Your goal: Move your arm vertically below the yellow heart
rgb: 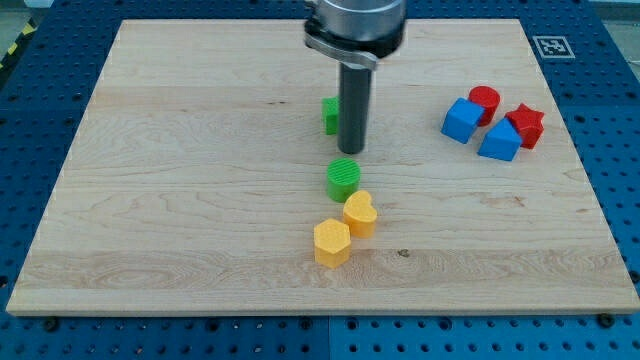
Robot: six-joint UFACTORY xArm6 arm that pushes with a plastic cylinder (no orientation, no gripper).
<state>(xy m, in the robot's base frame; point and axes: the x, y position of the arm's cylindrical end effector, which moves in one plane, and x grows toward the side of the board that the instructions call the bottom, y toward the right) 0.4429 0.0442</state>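
Observation:
The yellow heart (361, 213) lies on the wooden board (180, 200) just below the middle. A yellow hexagon (332, 242) touches it at its lower left. A green cylinder (343, 179) sits just above the heart. My tip (351, 150) is just beyond the green cylinder, toward the view's top from the yellow heart. A green block (330, 115) is partly hidden behind the rod, to its left.
At the view's right is a cluster: a red cylinder (484, 102), a blue cube (462, 120), a blue block (499, 141) and a red star-like block (526, 125). A fiducial tag (550, 45) marks the board's top right corner.

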